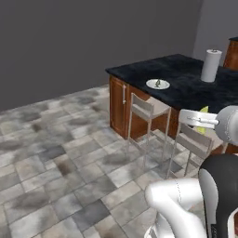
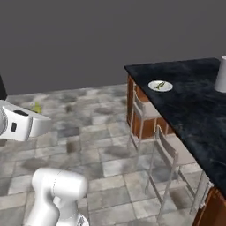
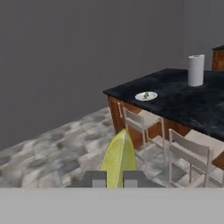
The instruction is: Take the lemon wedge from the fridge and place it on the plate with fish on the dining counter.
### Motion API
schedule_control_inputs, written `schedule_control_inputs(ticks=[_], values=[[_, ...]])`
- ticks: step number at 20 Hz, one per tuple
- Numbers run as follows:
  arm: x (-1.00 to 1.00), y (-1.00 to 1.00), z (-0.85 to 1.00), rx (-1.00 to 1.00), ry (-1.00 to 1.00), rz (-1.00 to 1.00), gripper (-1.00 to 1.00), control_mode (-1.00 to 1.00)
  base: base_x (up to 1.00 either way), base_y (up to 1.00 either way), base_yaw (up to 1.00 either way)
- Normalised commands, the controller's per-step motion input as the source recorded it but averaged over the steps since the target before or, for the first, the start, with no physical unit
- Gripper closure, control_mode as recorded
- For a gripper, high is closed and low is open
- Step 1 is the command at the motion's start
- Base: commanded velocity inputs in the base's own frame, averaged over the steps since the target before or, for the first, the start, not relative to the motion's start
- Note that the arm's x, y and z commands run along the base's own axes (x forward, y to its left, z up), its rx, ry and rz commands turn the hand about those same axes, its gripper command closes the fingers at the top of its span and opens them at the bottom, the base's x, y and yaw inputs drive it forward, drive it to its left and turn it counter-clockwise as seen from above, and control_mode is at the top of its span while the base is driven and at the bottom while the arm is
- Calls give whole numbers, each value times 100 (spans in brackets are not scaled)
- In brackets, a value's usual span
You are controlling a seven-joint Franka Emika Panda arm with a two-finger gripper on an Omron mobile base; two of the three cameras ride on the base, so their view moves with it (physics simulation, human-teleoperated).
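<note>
My gripper point(image 3: 114, 178) is shut on the lemon wedge point(image 3: 119, 158), a yellow-green piece that stands up between the two finger tips in the hand view. The left base view has the gripper point(image 1: 201, 120) in the air beside the stools, with the wedge point(image 1: 203, 110) poking out above it. In the right base view the wedge point(image 2: 37, 107) sits over the gripper point(image 2: 39, 117). The white plate point(image 1: 158, 84) point(image 2: 160, 85) point(image 3: 146, 96) with the small fish point(image 1: 158, 83) lies near the corner of the black-topped dining counter point(image 1: 186, 76) point(image 2: 198, 95) point(image 3: 183, 96), some way ahead. The fridge is out of view.
Two light stools point(image 1: 148, 111) point(image 1: 195, 139) stand along the counter's near side, between me and the plate. A white paper towel roll point(image 1: 211, 65) point(image 3: 196, 70) stands further back on the counter. Grey tiled floor point(image 1: 60, 153) spreads to the left, with a grey wall behind.
</note>
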Motion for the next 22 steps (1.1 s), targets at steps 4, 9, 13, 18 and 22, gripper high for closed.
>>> schedule_control_inputs(ticks=[4, 9, 13, 18, 22], values=[[0, 0, 0, 0, 0, 0, 100, 100, 100, 100, -54], [0, 0, 0, 0, 0, 0, 100, 100, 100, 100, -52], [0, 0, 0, 0, 0, 0, 100, 100, 100, 100, -52], [0, 0, 0, 0, 0, 0, 100, 100, 100, 100, -52], [0, 0, 0, 0, 0, 0, 100, 100, 100, 100, -52]])
